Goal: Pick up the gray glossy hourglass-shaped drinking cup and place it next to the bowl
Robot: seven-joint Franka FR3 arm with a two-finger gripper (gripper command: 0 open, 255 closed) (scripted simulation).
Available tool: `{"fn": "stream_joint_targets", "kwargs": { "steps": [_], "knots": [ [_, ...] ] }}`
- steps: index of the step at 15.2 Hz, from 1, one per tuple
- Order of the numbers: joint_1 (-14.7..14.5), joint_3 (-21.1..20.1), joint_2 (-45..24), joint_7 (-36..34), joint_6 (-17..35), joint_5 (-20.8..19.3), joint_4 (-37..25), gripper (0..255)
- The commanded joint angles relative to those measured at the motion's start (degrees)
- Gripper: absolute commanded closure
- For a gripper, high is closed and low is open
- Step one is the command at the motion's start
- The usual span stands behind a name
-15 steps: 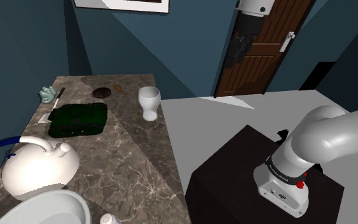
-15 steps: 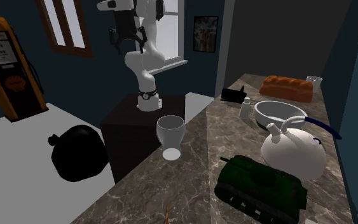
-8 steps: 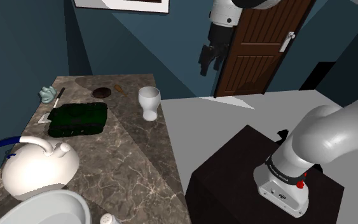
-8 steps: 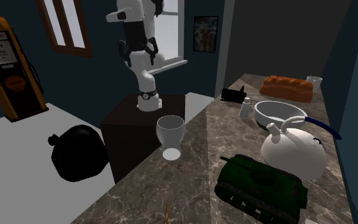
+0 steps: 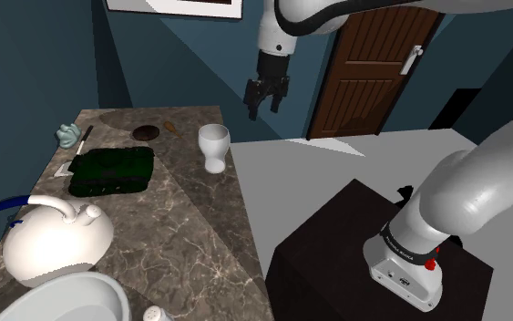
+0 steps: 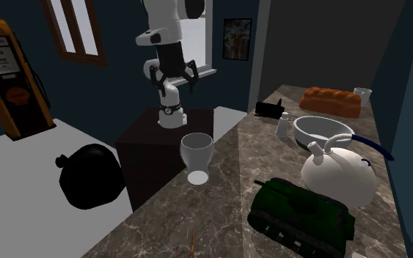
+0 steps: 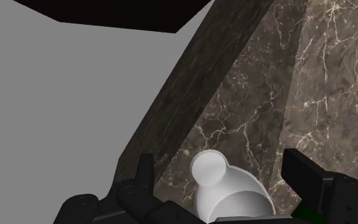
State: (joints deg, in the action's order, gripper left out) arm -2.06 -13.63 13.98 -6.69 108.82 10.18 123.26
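One pale cup (image 5: 213,146) stands apart, beneath the spread-fingered tool (image 5: 263,107).

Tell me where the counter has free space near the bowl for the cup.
The bare marble lies along the counter's open edge, between cup, toy tank, kettle and shaker. Beside the bowl, kettle and shaker crowd it.

Shoulder view, w/ the cup (image 5: 213,146) as clock middle. The cup stands on the counter (image 5: 190,228), near its edge. Toy tank (image 5: 111,171) at 8 o'clock, near. Kettle (image 5: 56,239) at 8, past the tank. Bowl (image 5: 63,299) at 7, just beside the kettle, farther off. Gripper (image 5: 264,102) at 1, up in the air, not touching the cup. Stand (image 5: 373,264) at 4, on the floor, well apart.
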Motion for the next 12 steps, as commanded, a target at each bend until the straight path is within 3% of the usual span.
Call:
{"fn": "stream_joint_targets", "kwargs": {
  "steps": [1,12],
  "knots": [
    [-0.29,-1.06,-4.32,-1.70,1.54,-0.33,-2.89,0],
    [-4.20,-4.41,-28.55,-11.34,6.10,-5.38,-22.53,0]
  ]
}}
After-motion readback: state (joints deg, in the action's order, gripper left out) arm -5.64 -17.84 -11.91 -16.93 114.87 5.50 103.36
